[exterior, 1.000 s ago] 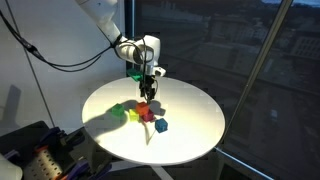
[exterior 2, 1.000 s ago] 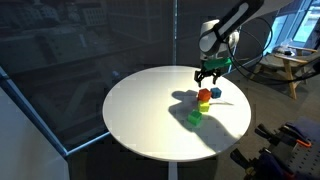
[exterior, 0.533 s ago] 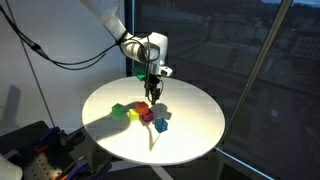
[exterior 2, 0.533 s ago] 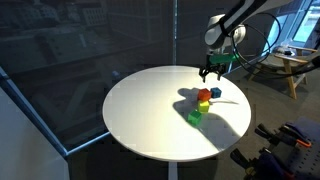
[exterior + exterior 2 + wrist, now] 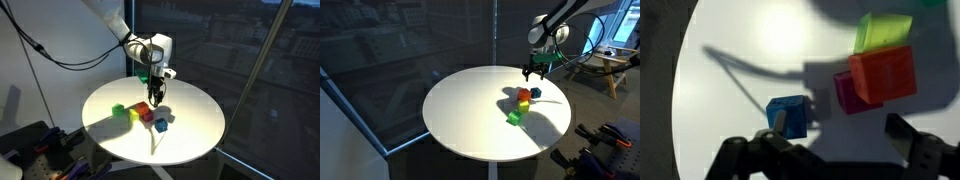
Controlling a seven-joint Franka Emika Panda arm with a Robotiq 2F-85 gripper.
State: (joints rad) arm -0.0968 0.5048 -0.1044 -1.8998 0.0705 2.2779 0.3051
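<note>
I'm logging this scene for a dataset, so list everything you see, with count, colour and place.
table: 1, white, round, beside dark windows
blue block: 1, blue, on the table, nearest the gripper
orange block: 1, orange-red, seems to sit on the magenta block
magenta block: 1, dark pink, mostly hidden under the orange block
yellow block: 1, yellow, next to the stacked pair
green block: 1, green, at the end of the row, beside the yellow block
cables: black, hanging from the arm; I cannot tell how many
arm: 1, white, reaching over the table
gripper: 1, black, open, holding nothing, above the blocks
</note>
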